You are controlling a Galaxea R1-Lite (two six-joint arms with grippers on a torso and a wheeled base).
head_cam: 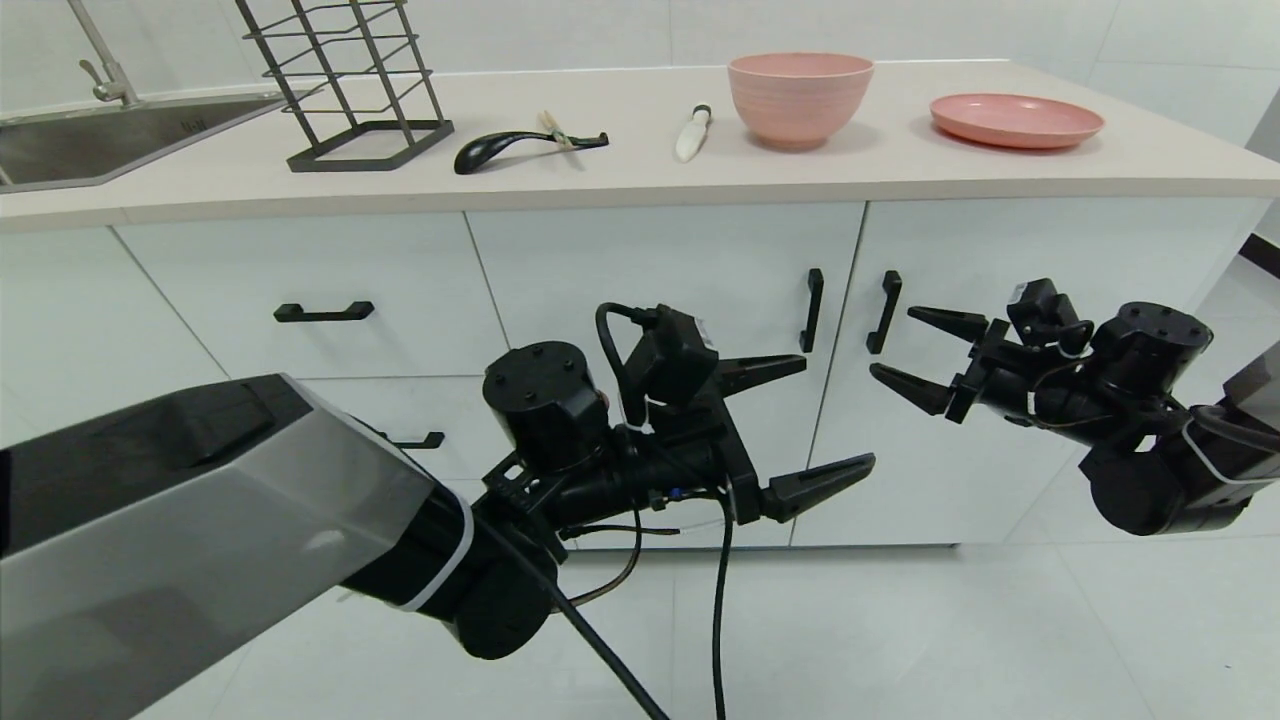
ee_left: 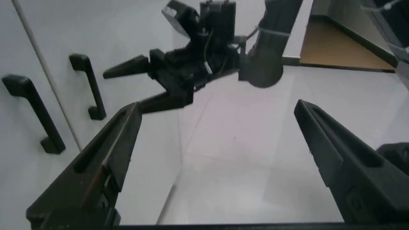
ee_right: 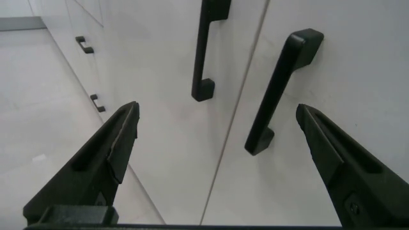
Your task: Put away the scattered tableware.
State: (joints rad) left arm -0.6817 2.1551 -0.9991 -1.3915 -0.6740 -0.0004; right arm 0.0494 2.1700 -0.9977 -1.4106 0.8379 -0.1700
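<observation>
On the white countertop (head_cam: 620, 170) lie a black ladle (head_cam: 500, 148) crossed by a wooden stick, a white-handled utensil (head_cam: 693, 133), a pink bowl (head_cam: 800, 97) and a pink plate (head_cam: 1016, 119). Both arms hang well below the counter, in front of the cabinet doors. My left gripper (head_cam: 838, 418) (ee_left: 217, 115) is open with nothing between its fingers. My right gripper (head_cam: 893, 345) (ee_right: 217, 112) is open too, empty, pointing at the two vertical black door handles (ee_right: 281, 89) (head_cam: 883, 310). In the left wrist view my right gripper (ee_left: 118, 89) appears farther off, beside those handles.
A black wire rack (head_cam: 345, 85) stands on the counter at the left, beside a steel sink (head_cam: 110, 135) with a tap. Drawers with horizontal black handles (head_cam: 322, 311) fill the left cabinet. White tiled floor (head_cam: 900, 630) spreads beneath the arms.
</observation>
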